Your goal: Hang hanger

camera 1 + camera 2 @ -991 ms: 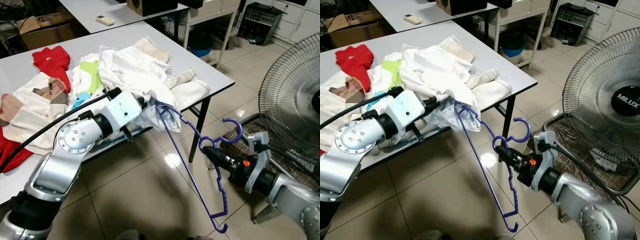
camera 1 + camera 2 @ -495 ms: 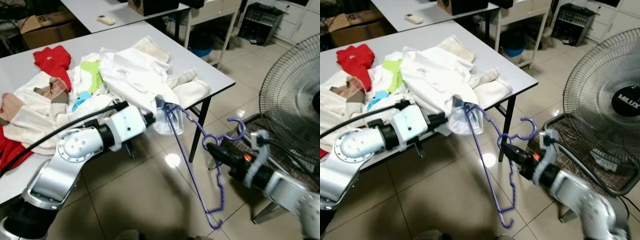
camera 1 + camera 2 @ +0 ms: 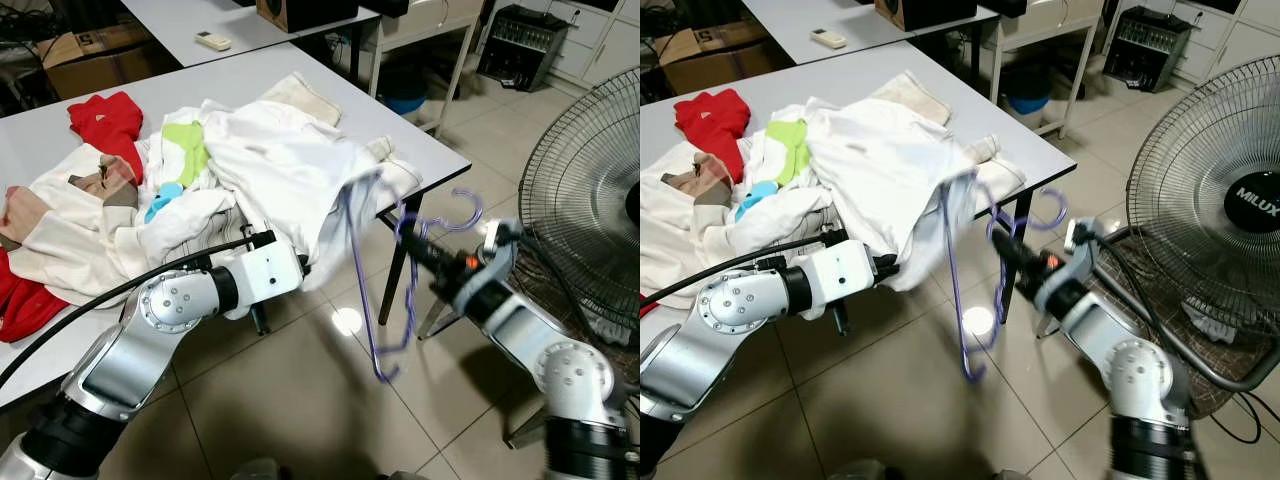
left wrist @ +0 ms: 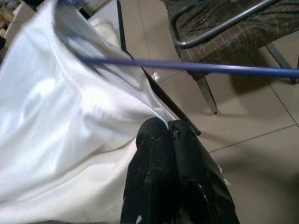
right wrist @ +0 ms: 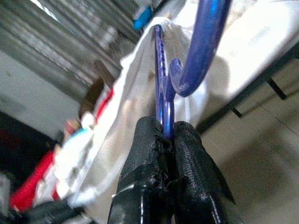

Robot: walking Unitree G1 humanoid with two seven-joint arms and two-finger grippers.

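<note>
A: Right wrist view first: the right tool (image 5: 166,135) has its fingers pressed together on the neck of the hanger (image 3: 372,290), just under the hook.

B: And the left tool (image 4: 163,135)?

A: Fingers closed tight, pinching the hem of the white shirt (image 3: 290,175) where it hangs off the table (image 3: 430,150) edge. The hanger itself is in the air beside that edge, over the floor, one shoulder tucked into the shirt opening.

B: How does the hanger look?

A: Thin blue plastic, wavy shoulders, blurred in the eye views, so probably swinging.

B: What could go wrong from here?

A: My guess: the free shoulder could snag the fabric and drag the shirt, maybe the whole clothes pile (image 3: 110,190), off the table. The thin hem could slip from the left tool. The hanger might twist in so narrow a grip. The fan (image 3: 590,210) stands near the right arm, so a wide swing could clip it.
</note>
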